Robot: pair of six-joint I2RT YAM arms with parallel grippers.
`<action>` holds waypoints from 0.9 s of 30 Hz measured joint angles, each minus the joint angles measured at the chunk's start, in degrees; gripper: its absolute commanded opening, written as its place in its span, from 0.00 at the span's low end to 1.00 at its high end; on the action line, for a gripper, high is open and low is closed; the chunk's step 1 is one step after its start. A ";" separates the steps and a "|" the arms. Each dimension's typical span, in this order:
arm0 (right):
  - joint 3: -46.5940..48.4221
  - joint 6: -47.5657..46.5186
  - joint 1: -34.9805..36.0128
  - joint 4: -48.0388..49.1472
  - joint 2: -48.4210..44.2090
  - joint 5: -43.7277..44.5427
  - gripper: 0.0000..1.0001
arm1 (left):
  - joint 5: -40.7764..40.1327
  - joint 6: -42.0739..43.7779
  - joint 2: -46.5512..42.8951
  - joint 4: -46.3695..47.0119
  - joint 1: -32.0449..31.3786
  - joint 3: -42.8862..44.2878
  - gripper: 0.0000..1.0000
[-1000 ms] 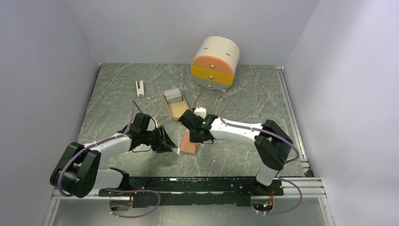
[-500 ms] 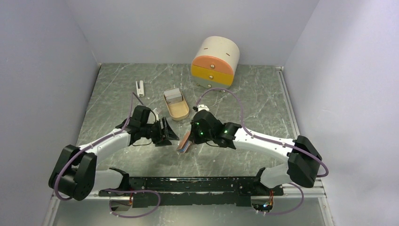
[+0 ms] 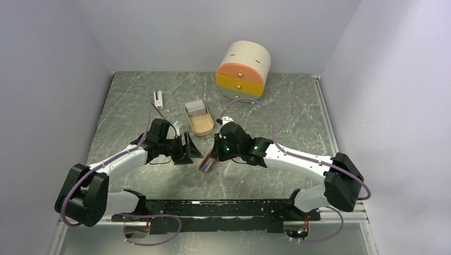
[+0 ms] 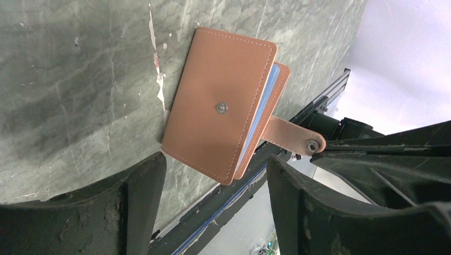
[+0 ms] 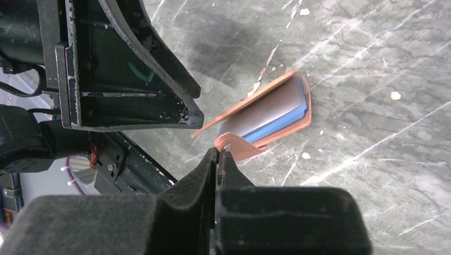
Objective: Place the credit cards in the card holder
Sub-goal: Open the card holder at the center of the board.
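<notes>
The right claw (image 5: 218, 155) is seen pinched fully together on the snap strap (image 4: 290, 137) of the salmon-pink leather-like folding card holder (image 5: 276, 109), which is held tilted and slightly agape low over the grey-green marbled table (image 3: 276, 111); the claw grips it by the strap. Pale blue and whitish plastic cards (image 5: 276, 121) are tucked inside. The left claw (image 4: 213, 167) is spread wide and empty, just beside the holder's cover. Beyond are found a beige oval tray (image 3: 205, 126) with a grey flat piece (image 3: 197, 108) in it, a small white upright block (image 3: 158, 99) and a rounded cream-and-orange drawer box (image 3: 243, 70)
</notes>
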 measured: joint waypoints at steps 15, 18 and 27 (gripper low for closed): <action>0.76 -1.20 -4.70 1.07 0.04 -5.35 0.00 | 0.09 0.15 1.14 2.12 0.00 -0.17 0.69; 0.68 -1.16 -5.09 1.33 0.04 -6.10 0.00 | 0.35 0.13 1.90 3.37 0.02 -0.20 0.69; -1.14 -0.70 -5.64 2.51 -1.09 -7.02 0.00 | 0.50 0.13 3.26 4.61 0.02 -1.27 0.66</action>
